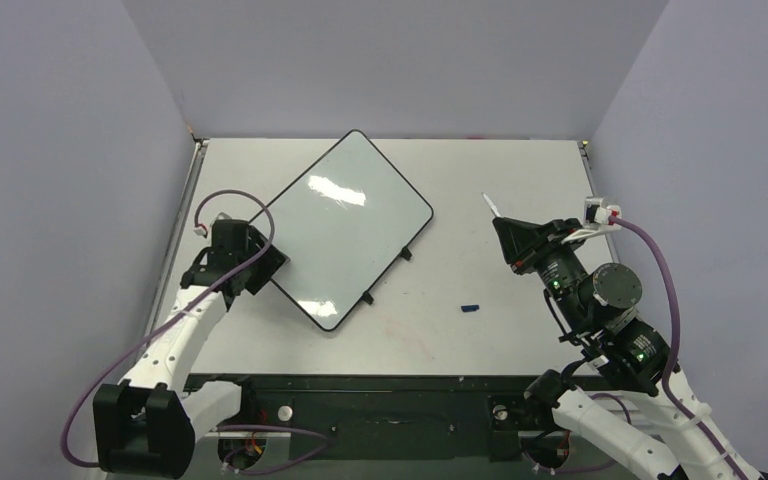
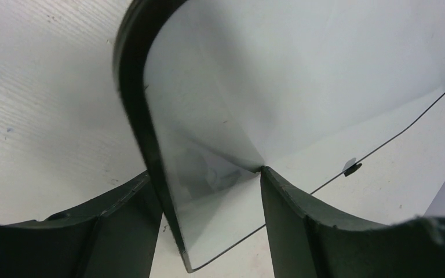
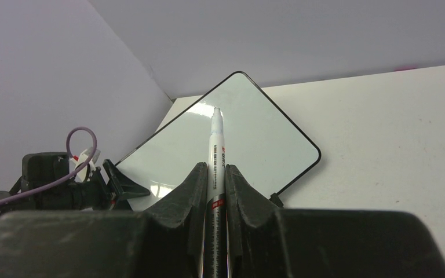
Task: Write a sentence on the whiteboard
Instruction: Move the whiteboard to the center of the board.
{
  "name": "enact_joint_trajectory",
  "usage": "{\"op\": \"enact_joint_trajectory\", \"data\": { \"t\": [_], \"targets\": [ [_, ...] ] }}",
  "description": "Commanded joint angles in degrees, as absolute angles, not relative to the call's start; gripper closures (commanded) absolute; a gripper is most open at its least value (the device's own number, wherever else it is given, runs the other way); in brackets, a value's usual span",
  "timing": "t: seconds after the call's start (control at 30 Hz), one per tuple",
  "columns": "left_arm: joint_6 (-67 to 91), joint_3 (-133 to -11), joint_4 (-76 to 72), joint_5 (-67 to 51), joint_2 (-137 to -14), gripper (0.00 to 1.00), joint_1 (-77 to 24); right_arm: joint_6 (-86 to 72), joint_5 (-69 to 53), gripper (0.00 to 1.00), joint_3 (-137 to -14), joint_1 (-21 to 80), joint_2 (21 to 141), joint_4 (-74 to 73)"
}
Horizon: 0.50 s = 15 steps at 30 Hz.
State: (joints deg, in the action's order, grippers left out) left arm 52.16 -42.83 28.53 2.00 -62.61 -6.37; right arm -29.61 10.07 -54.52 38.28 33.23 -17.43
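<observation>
Open around the whiteboard [image 1: 350,225] rim, left tool [image 1: 264,262] low; right tool [image 3: 214,174] raised, clenching marker [image 3: 215,142].

The whiteboard [image 1: 350,225] is smooth and glossy, throwing back bright glare; the worktop [image 1: 500,330] is matt white, faintly scuffed. The left gripper [image 2: 205,174] and right gripper [image 3: 214,168] look like dull black plastic, the marker [image 3: 215,133] smooth white plastic

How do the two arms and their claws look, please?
The left arm and right arm have white links and black joints. The left claw and right claw are black, with two wedge-shaped fingers. A purple cable loops along each arm.
</observation>
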Motion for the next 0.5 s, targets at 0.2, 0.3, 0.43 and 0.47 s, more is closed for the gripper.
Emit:
{"op": "enact_joint_trajectory", "data": {
  "t": [0.2,0.3,0.43,0.47],
  "targets": [
    [44.7,-47.1,40.4,5.8,-54.9,0.26,-6.4,-30.3,9.9,1.00,-54.6,38.1,33.9,-16.6],
    [40.2,-52.8,44.3,6.7,-54.7,0.20,-5.5,-30.3,9.8,1.00,-54.8,38.1,34.0,-16.4],
    [33.0,-61.1,46.4,5.3,-56.1,0.14,-4.2,-30.5,9.7,1.00,-54.8,38.1,34.5,-16.3],
    [31.8,-63.8,46.3,4.5,-56.6,0.12,-4.0,-30.6,9.4,1.00,-54.8,38.1,34.6,-16.3]
  ]
}}
